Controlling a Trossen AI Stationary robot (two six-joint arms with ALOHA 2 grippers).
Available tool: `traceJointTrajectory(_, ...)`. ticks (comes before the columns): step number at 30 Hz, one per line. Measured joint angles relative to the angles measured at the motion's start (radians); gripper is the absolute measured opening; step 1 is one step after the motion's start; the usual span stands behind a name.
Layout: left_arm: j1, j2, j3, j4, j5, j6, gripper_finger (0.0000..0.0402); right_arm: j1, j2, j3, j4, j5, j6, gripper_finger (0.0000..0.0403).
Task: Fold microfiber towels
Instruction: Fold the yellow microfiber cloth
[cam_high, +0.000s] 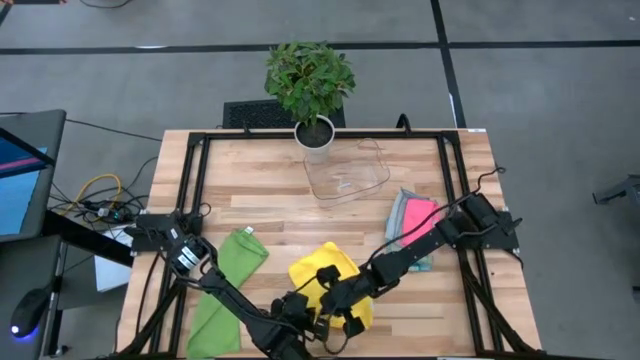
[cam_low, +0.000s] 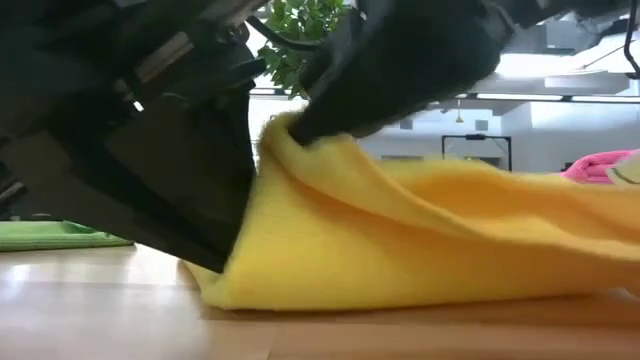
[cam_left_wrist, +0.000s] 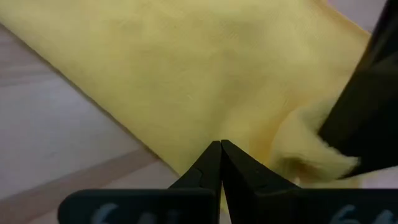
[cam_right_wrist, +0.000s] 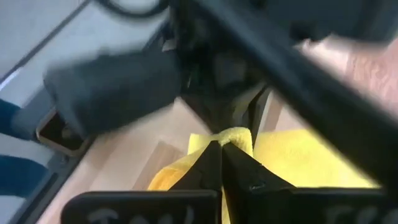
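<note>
A yellow microfiber towel (cam_high: 325, 268) lies near the table's front edge, in the middle, with one part raised into a peak (cam_low: 285, 130). My right gripper (cam_right_wrist: 221, 144) is shut on that raised part. It reaches in from the table's right. My left gripper (cam_left_wrist: 221, 144) is shut and comes in low from the left, with its tips at the towel's edge. A green towel (cam_high: 225, 290) lies flat at the front left. A pink towel (cam_high: 420, 215) lies on a grey one (cam_high: 400, 215) at the right. My left gripper's shut fingertips sit on the yellow towel close to its edge (cam_left_wrist: 202, 134), slanting down from the table's left. I cannot tell whether any cloth is between them. My right gripper pinches a bunched fold of the yellow towel (cam_right_wrist: 235, 134) between its two fingers, slanting down from the right. That fold stands raised, and the rest of the towel (cam_low: 420, 250) slopes down slack onto the table.
A clear plastic tray (cam_high: 345, 178) and a potted plant (cam_high: 312, 90) stand at the table's far middle. Black frame rails (cam_high: 195, 200) run along the table's sides. Bare wood (cam_high: 270, 215) lies between the towels and the tray.
</note>
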Motion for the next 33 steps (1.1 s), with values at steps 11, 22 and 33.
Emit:
traceJointTrajectory(11,0.000,-0.026,0.033,-0.046,0.065,0.087,0.0000,-0.038,0.000,0.010,0.002,-0.018,-0.041,0.0034)
traceJointTrajectory(22,-0.033,-0.119,0.076,-0.078,0.086,0.180,0.0000,-0.058,0.000,0.009,0.022,-0.020,-0.096,0.0036)
traceJointTrajectory(33,-0.039,-0.116,0.070,-0.102,-0.008,0.165,0.0000,-0.078,0.000,0.009,0.060,-0.029,-0.113,0.0085)
